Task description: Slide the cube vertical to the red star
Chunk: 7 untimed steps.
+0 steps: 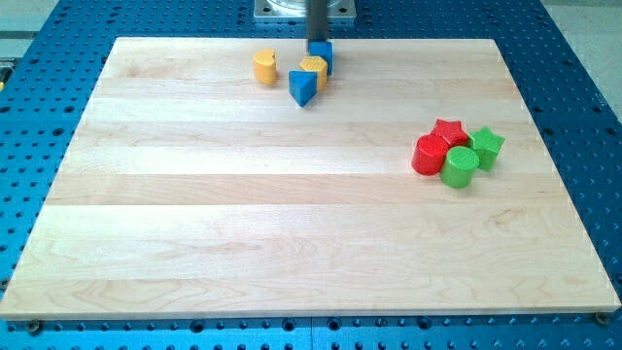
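A blue cube [323,54] sits near the board's top edge, at the view's top centre. My tip [317,42] is at the cube's upper left edge, touching or nearly touching it. A yellow block [314,69] and a blue triangular block [303,87] lie just below the cube. A yellow heart-shaped block stands to their left. The red star [449,131] lies at the view's right, packed with a red cylinder [429,156], a green cylinder [460,167] and a green star [486,145].
The wooden board [243,224] lies on a blue perforated table [583,58]. The arm's grey base [292,10] shows at the view's top centre.
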### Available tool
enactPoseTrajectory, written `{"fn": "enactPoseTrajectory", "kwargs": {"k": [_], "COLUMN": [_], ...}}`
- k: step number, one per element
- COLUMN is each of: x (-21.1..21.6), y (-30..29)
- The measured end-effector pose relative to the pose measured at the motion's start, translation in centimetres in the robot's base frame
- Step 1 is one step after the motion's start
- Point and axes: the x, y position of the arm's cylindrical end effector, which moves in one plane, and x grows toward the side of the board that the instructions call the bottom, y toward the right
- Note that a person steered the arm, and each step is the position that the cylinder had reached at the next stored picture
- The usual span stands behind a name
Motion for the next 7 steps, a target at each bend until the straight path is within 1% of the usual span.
{"fn": "enactPoseTrajectory", "kwargs": {"k": [1,2,3,4,5,6,7], "x": [-1.2,-1.1,1.0,3.3,5.0,4.9,3.7], "y": [-3.9,-9.4,-9.5,-5.4,-5.5,-0.1,2.5]}}
